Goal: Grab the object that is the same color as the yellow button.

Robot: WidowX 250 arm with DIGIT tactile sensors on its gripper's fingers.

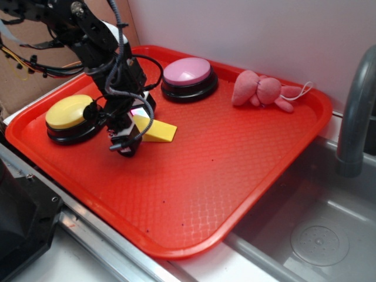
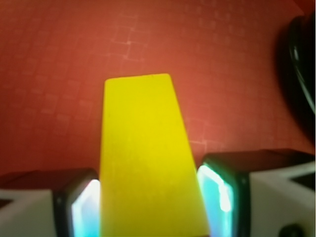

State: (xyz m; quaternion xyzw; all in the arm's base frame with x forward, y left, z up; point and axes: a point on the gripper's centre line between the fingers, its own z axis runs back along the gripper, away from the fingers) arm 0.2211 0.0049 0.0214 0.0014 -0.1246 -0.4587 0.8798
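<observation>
Where it lies on the red tray (image 1: 247, 176), the yellow wedge (image 2: 148, 163) is smooth, solid and tapered. The gripper (image 2: 150, 205) fingers bracket its thick end, pads against both sides.

A toy kitchen setup: a red tray (image 1: 247, 194) beside a grey sink (image 1: 317, 235) and faucet (image 1: 352, 117).

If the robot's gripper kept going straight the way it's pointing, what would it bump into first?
Probably the red tray. The gripper points down with the yellow wedge already between its fingers, which sit close against the wedge's sides, so the tray floor right below comes next. How near is unclear.
</observation>
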